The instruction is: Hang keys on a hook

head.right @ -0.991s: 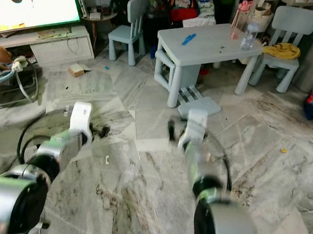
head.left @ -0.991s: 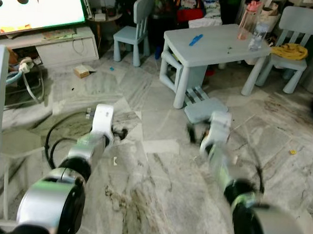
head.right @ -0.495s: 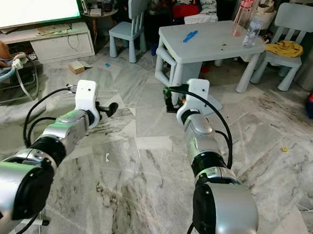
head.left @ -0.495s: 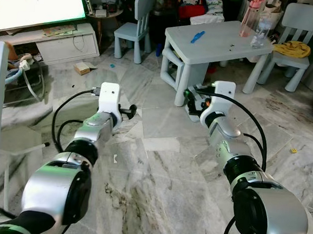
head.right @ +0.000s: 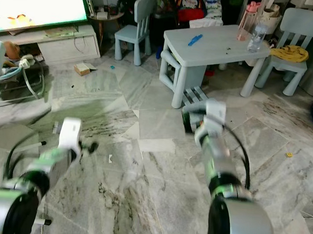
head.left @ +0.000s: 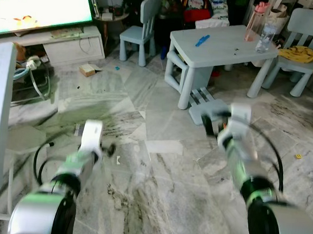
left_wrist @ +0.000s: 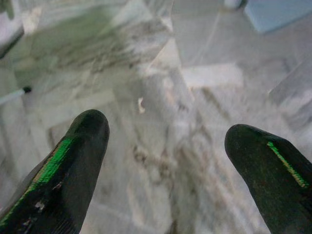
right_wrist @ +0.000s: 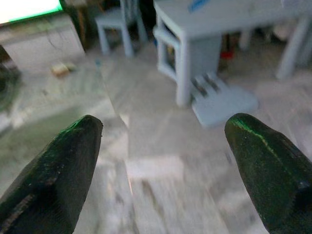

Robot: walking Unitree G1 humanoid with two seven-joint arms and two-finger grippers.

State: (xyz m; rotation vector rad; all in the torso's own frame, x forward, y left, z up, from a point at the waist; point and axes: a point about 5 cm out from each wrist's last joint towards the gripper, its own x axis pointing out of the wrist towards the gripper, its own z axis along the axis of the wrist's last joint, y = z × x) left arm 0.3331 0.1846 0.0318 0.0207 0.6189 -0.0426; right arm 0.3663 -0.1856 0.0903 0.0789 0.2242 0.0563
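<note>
Over the marble floor (head.left: pixel 155 203), both arms are reaching forward, blurred in the head views. Left gripper (left_wrist: pixel 165 141) is hanging with its fingers spread wide, nothing between them, above veined tiles. Right gripper (right_wrist: pixel 161 141) is likewise released, fingers well apart, pointing toward the pale blue table (head.right: pixel 216 46) and the small tipped-over chair (right_wrist: pixel 222 100) at the table's near edge. Blue pen (head.right: pixel 195 40) and bottle (head.right: pixel 254 37) are sitting on the tabletop. Keys and hook: cannot tell where.
</note>
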